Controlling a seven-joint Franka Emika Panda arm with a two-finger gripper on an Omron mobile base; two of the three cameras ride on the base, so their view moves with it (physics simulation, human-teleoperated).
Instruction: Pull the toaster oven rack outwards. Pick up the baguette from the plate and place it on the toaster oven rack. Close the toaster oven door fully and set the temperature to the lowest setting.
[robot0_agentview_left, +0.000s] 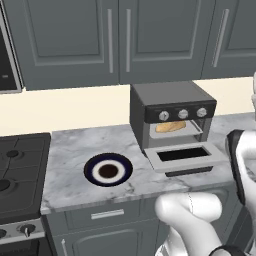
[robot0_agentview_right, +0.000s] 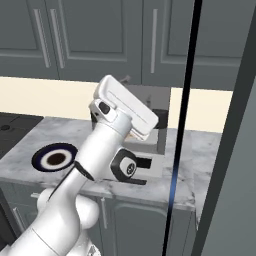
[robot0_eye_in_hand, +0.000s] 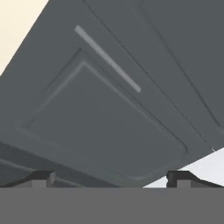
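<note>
Your baguette (robot0_agentview_left: 170, 127) already sits inside the toaster oven (robot0_agentview_left: 170, 112); its door (robot0_agentview_left: 183, 156) lies open. Your jaws gape wide, empty, facing cabinets above. Next: lower them beneath the door's edge and lift.
</note>
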